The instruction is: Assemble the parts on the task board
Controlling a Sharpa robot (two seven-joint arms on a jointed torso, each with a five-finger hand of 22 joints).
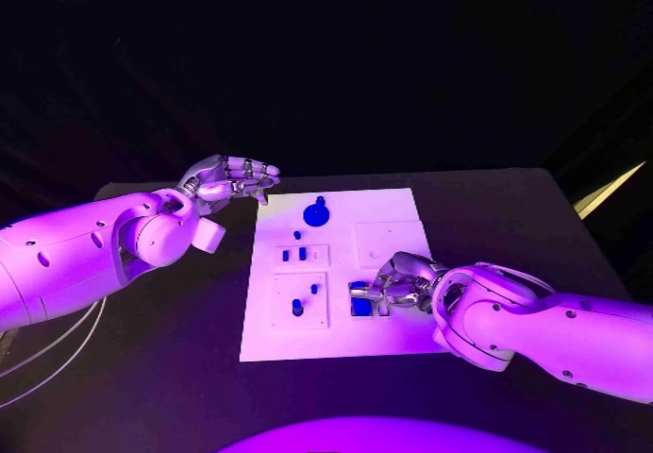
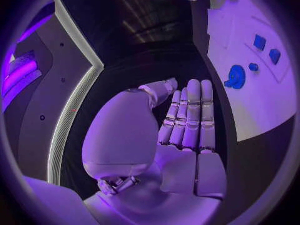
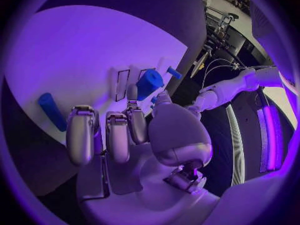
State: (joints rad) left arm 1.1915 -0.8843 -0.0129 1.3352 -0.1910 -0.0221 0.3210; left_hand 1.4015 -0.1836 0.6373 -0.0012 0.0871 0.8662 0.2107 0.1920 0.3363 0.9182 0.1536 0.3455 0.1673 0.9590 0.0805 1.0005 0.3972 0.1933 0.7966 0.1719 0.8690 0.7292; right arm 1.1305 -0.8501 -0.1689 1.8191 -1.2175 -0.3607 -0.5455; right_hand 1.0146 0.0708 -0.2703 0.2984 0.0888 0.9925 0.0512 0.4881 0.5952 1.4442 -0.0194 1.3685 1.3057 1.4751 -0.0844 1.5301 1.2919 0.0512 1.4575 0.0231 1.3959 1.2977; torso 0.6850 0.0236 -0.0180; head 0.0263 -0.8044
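The board (image 1: 394, 212) is showing as a smooth, matt plate, seemingly plastic. The parts (image 1: 316, 211) are looking like solid, smooth plastic. The arms (image 1: 95, 250) are gleaming in glossy moulded plastic, and both hands (image 1: 228, 179) are shining like polished metal. The table (image 1: 504, 217) is lying dull and matt.

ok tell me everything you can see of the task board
The task board is a flat white rectangular plate lying on the black table, between the two hands. It carries square raised panels and several small blue parts: a round one near its far end and smaller pieces in the panels. The right hand rests over its right side; the left hand is off its far left corner.
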